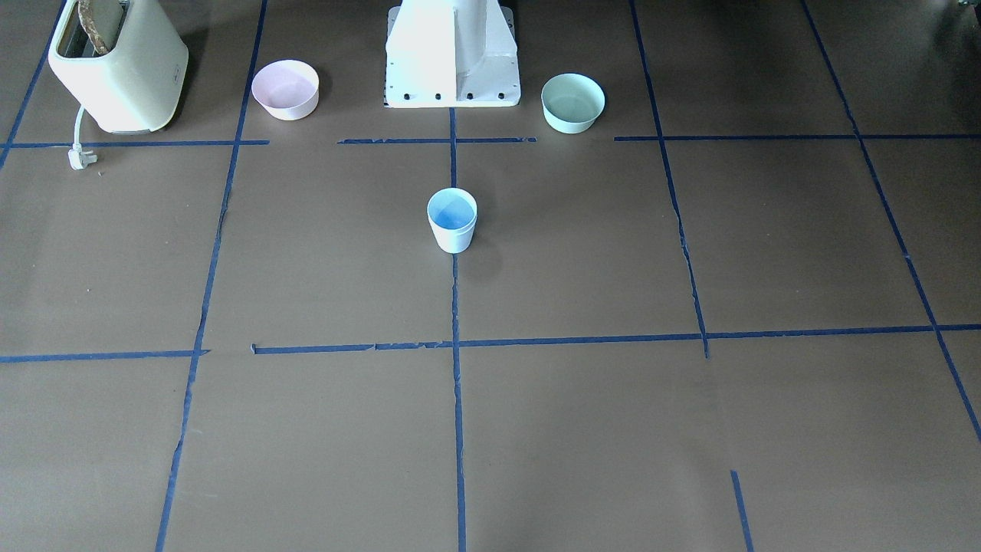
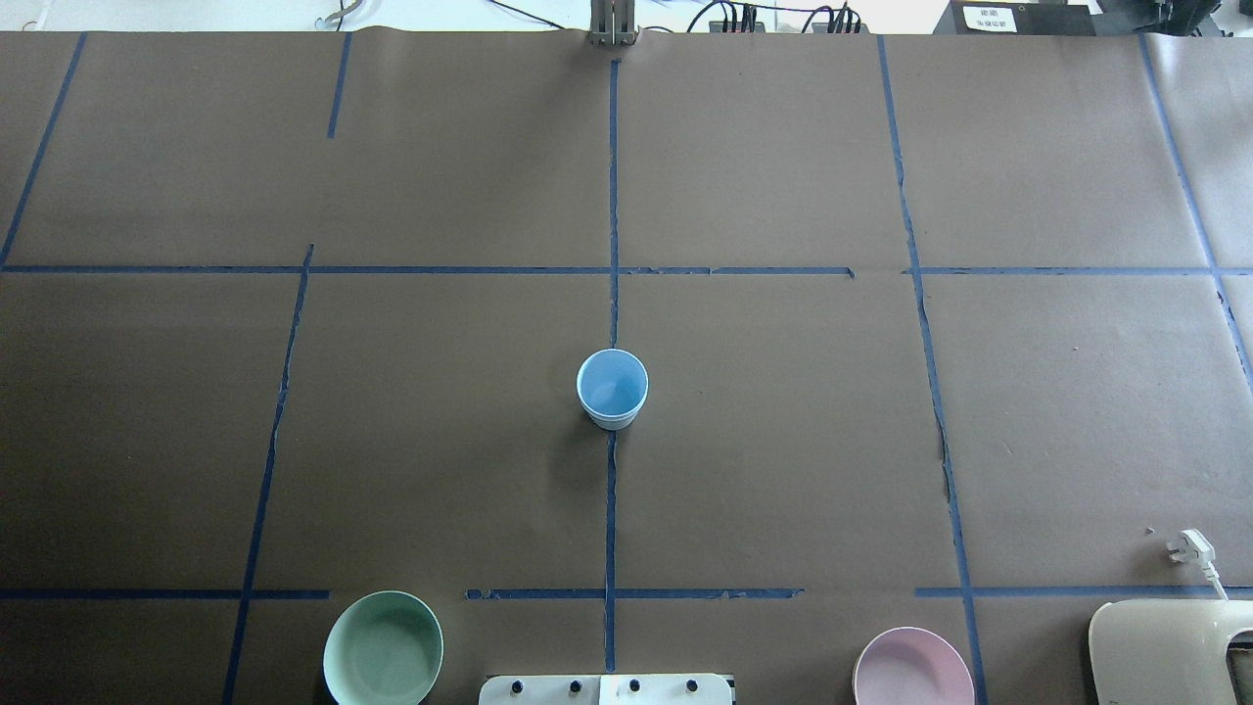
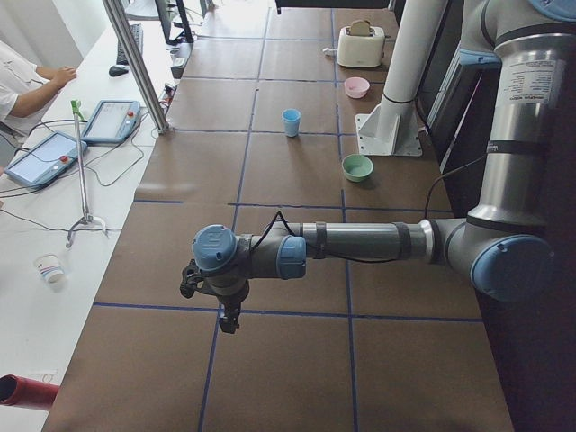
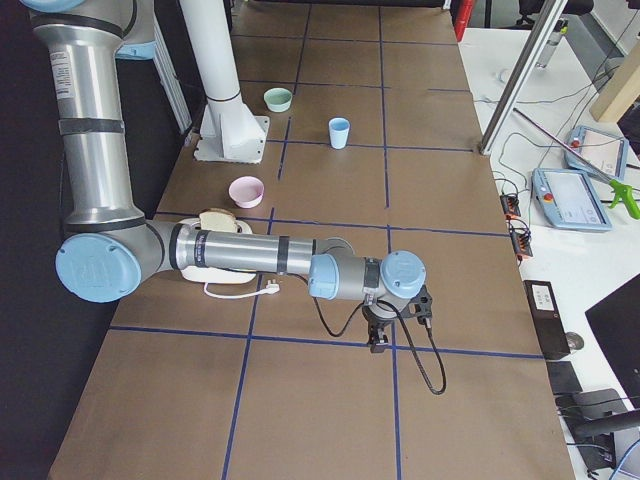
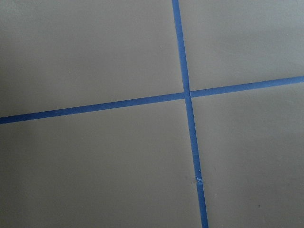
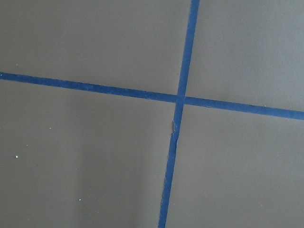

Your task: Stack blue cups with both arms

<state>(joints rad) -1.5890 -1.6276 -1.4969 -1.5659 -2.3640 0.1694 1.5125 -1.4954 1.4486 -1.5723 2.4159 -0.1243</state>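
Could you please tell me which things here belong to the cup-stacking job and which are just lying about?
Job: blue cup, upright on the centre tape line, only one shows; left arm; right arm.
Lying about: pink bowl; mint-green bowl; toaster with bread; white plug; white pedestal base.

I noted a brown-papered table (image 2: 783,441) gridded with blue tape (image 2: 613,196); white bench (image 3: 18,306) alongside; light flat, even.
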